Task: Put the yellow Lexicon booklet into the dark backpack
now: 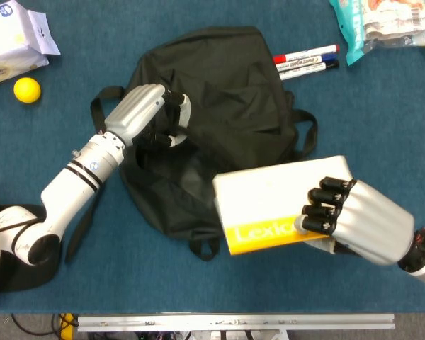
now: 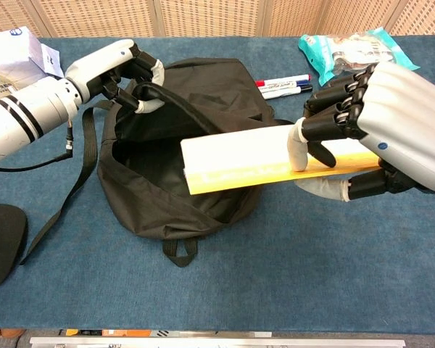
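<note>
Right hand (image 2: 380, 127) has its fingers wrapped round the yellow Lexicon booklet (image 2: 257, 161), holding it level over the dark backpack (image 2: 196, 94), leading edge above the open mouth. Left hand (image 2: 119, 69) grips the opening's rim, lifted. Inside looks dark, contents unclear.

Setting: a robot test bench in a lab or office-type room. The desk (image 2: 290, 290) is covered in blue carpet-like cloth with a bare aluminium rail (image 1: 234, 323) along its near edge, and woven beige partition panels (image 2: 203, 16) stand directly behind it. Around the dark backpack (image 1: 219, 92) lie loose props: whiteboard markers (image 1: 306, 61) just beside its upper right, a snack bag (image 1: 382, 25) further right, a wipes pack (image 1: 14, 39) and a yellow ball (image 1: 27, 90) well to its left.
</note>
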